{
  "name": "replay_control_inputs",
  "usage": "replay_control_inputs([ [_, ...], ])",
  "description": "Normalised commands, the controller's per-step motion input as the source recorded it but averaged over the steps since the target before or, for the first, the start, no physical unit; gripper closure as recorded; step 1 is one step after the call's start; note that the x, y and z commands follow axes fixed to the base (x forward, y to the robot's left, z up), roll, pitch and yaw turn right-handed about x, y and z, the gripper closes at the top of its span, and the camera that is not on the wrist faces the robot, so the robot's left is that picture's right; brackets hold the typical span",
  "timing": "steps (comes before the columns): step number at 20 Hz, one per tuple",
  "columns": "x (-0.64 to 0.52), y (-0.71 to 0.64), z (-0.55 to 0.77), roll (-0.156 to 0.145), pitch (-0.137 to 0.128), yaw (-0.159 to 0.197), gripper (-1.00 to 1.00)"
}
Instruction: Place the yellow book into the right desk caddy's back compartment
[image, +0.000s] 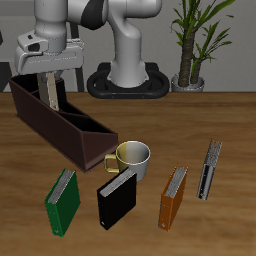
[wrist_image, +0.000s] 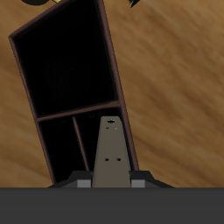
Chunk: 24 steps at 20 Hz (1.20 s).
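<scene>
My gripper (image: 48, 70) is shut on the yellow book (image: 48, 92), a thin tan slab hanging upright from the fingers. It hangs over the middle part of the right desk caddy (image: 72, 140), a long dark brown box with inner dividers. The book's lower end is at about the height of the caddy's rim. In the wrist view the book (wrist_image: 109, 149) sticks out from the gripper (wrist_image: 109, 180) above the caddy (wrist_image: 70, 70), by a divider between one large compartment and two smaller ones. I cannot tell whether the book touches the caddy.
A pale mug (image: 132, 157) stands against the caddy's front end. Nearer the table's front edge stand a green book (image: 63, 198), a black book (image: 117, 198), an orange book (image: 173, 195) and a dark grey slim book (image: 209, 168). A potted plant (image: 195, 40) stands behind the table.
</scene>
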Motion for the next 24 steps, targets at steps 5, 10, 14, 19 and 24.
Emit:
replay_control_inputs([
  [5, 0.11, -0.05, -0.11, -0.011, 0.028, -0.017, 1.0],
  [10, 0.15, 0.04, -0.32, -0.004, 0.083, -0.016, 1.0],
  [14, 0.01, 0.18, -0.03, 0.009, -0.026, 0.017, -1.0],
  [19, -0.01, 0.07, 0.07, 0.008, 0.0, -0.023, -1.0],
  [24, -0.07, 0.04, 0.12, 0.001, -0.028, -0.014, -1.0],
])
